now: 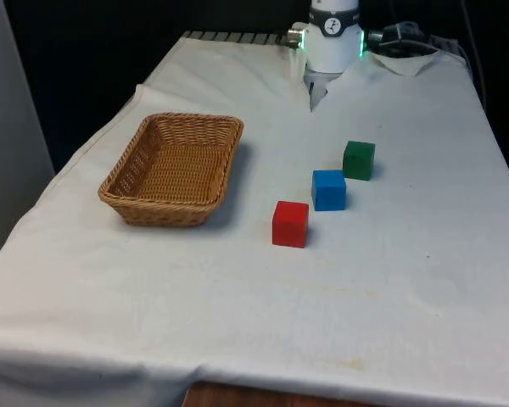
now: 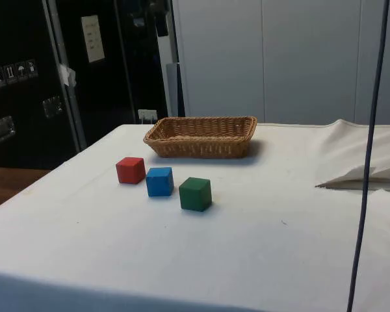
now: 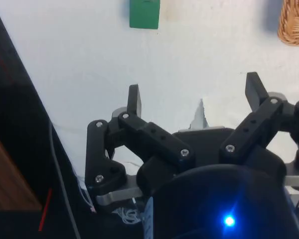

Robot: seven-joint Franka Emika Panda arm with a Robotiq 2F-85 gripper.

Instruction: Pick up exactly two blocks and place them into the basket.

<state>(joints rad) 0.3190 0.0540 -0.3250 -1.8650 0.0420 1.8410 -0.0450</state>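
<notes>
Three blocks lie in a diagonal row on the white cloth: a red block [image 1: 290,224] [image 2: 130,170], a blue block [image 1: 328,189] [image 2: 160,181] and a green block [image 1: 359,160] [image 2: 195,194] [image 3: 144,14]. The wicker basket [image 1: 127,199] [image 2: 199,147] [image 3: 294,30] stands on the front view's left and holds nothing. My gripper [image 3: 194,97] is open, high above the cloth near the robot's base, with nothing between its fingers [image 3: 134,102]. The green block lies well ahead of it.
The cloth is bunched into a fold [image 1: 411,61] [image 2: 361,175] near the robot's base. A dark cable [image 2: 367,156] hangs down in the side view. Bare cloth lies between the blocks and the basket.
</notes>
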